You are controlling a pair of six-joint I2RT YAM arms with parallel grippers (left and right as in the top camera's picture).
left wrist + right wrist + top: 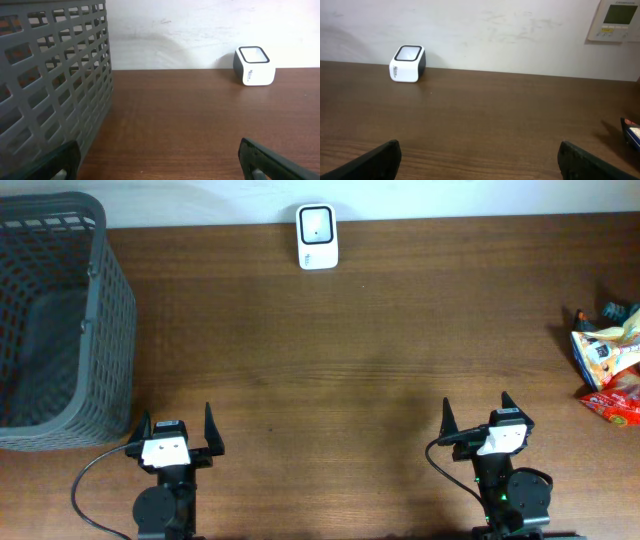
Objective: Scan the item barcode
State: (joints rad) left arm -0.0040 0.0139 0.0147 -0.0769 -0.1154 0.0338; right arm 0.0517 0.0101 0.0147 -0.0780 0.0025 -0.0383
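We could crease the snack packets [608, 370] beyond scanning if our left gripper [177, 420] or right gripper [476, 408] (both spread, empty) pinches hard.

Brown wooden table [330, 380], grey basket [112, 320] left, white scanner [318, 237] at back, snack packets [608, 360] right

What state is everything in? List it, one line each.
left end effector: open, empty.
right end effector: open, empty.
barcode scanner: upright at the table's far edge, nothing in front of it.
basket: upright, nothing visible inside.
snack packets: lying piled at the right edge, untouched.
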